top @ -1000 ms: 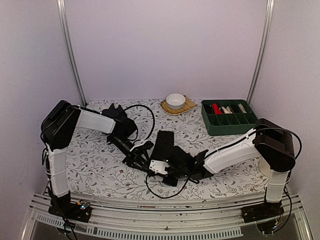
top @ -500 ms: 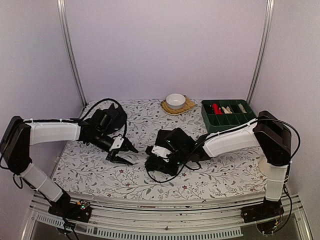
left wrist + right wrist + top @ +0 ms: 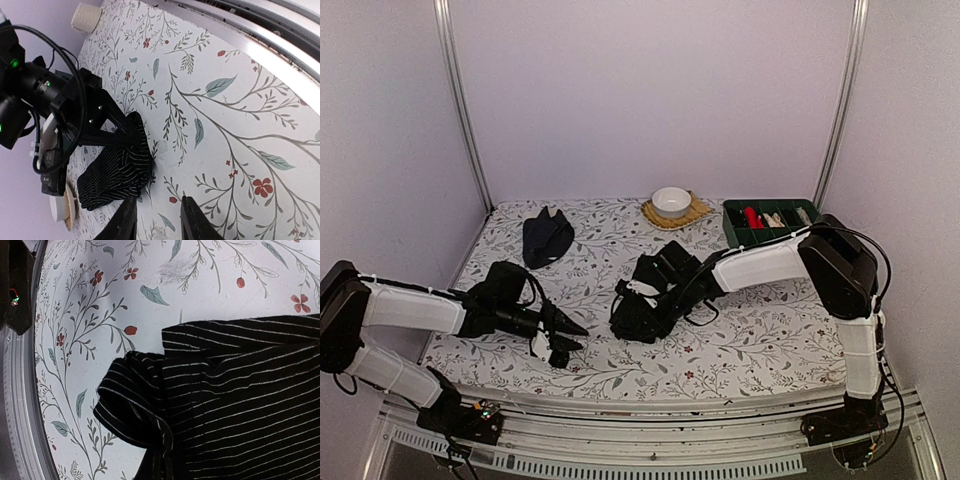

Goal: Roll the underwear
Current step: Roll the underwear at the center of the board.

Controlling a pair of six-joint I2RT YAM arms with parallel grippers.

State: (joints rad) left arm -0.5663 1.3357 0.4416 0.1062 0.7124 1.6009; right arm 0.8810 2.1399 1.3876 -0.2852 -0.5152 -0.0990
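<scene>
A black pin-striped underwear [image 3: 642,318] lies bunched at the middle of the floral table [image 3: 760,340]. My right gripper [image 3: 626,300] reaches in from the right and is shut on the garment's left edge. In the right wrist view the striped cloth [image 3: 240,390] fills the lower right of the frame, gathers at the bottom centre and hides the fingers. My left gripper [image 3: 570,342] lies low near the front left, apart from the cloth, open and holding nothing. The left wrist view shows its empty gripper [image 3: 159,199], the underwear [image 3: 117,172] beyond it and the right gripper [image 3: 131,135] on that cloth. A second black underwear [image 3: 545,237] lies at the back left.
A white bowl [image 3: 671,200] sits on a yellow woven mat [image 3: 698,212] at the back centre. A green divided tray [image 3: 775,252] with small items stands at the back right. The metal rail [image 3: 280,45] runs along the table's near edge. Black cables trail by both wrists.
My left arm has moved away from the striped underwear, to the front left. My right gripper has drawn the cloth slightly back, bunching it.
</scene>
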